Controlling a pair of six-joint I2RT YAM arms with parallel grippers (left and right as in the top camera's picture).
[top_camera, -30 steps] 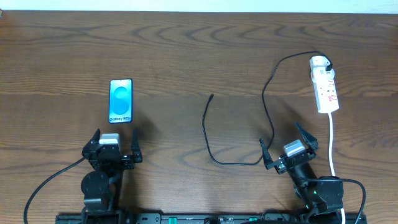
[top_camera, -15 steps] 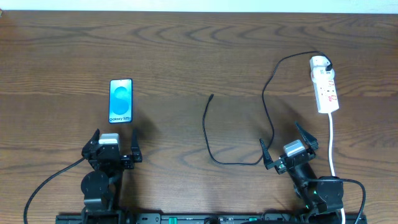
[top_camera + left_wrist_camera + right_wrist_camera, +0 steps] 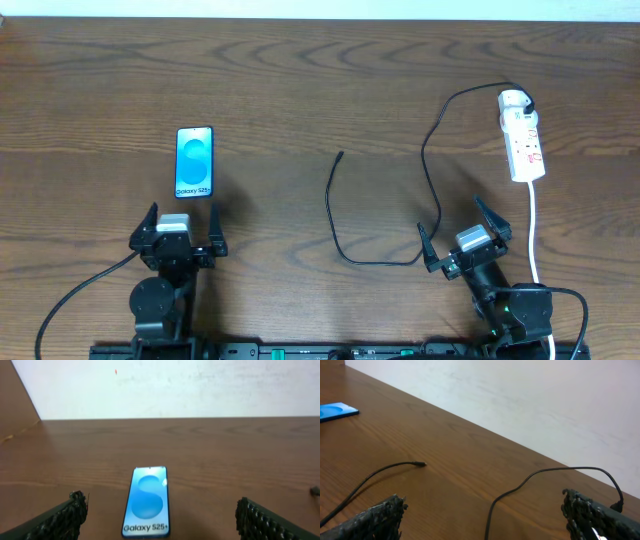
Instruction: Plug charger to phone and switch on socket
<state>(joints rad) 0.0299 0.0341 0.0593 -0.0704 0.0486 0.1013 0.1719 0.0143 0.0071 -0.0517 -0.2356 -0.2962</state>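
**Progress.** 0 of 2 steps are complete. The charger (image 3: pixel 331 215) is not in the phone (image 3: pixel 194 162), and neither arm is touching the socket (image 3: pixel 524 145). Whether its switch is on cannot be read at this size. Judged remaining: pick up the plug tip (image 3: pixel 341 154), seat it in the phone, then press the switch.

**Grippers.** The left gripper (image 3: pixel 182 220) sits just nearer the robot than the phone, jaws spread wide and holding nothing. In the left wrist view the phone lies centred between the 2 fingers. The right gripper (image 3: pixel 452 222) is well to the right of the phone, jaws also spread and empty, with a bend of the charger running close beside it.

**Condition of items.**
- Phone: flat on the table (image 3: pixel 300 80), screen up, light blue with "Galaxy S25+" legible, black edge, long axis pointing away from the robot.
- Charger: thin black cable. Its free tip lies loose on the wood, right of the phone and well apart from it. The cable loops onward to a white adapter (image 3: pixel 514 100).
- Socket: narrow white strip, far right of the phone, with small red markings. The adapter is at its far end and a thick white cord (image 3: pixel 535 230) trails toward the robot.
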